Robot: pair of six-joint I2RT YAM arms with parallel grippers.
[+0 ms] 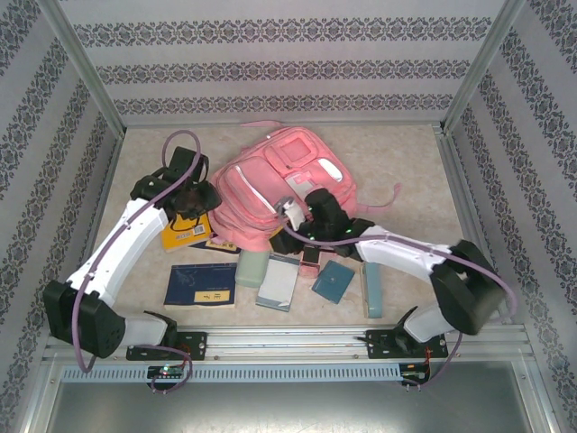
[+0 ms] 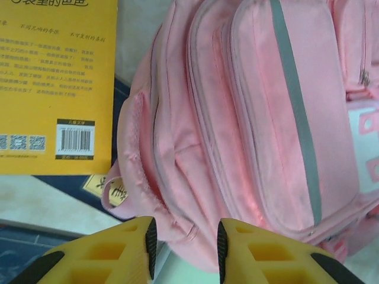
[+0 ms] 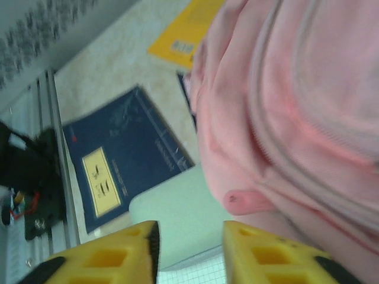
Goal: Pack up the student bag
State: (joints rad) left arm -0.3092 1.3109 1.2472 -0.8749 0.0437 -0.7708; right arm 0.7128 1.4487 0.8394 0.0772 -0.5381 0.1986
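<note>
The student bag (image 1: 281,180) is a large pink backpack lying at the middle of the table, front pockets up. My left gripper (image 1: 207,202) is at the bag's left side. In the left wrist view it (image 2: 185,229) is open, with a fold of the bag's (image 2: 254,118) pink edge just beyond the yellow fingers (image 2: 112,251). My right gripper (image 1: 290,215) is at the bag's near edge. In the right wrist view it (image 3: 190,232) is open too, just below a pink zipper pull (image 3: 249,201) on the bag (image 3: 296,89), with nothing held.
A yellow book (image 1: 187,233) lies at the bag's left side. Along the near edge lie a dark blue book (image 1: 203,286), a pale green case (image 1: 251,267), a grid notebook (image 1: 279,282), a teal booklet (image 1: 334,280) and a long pale box (image 1: 373,289).
</note>
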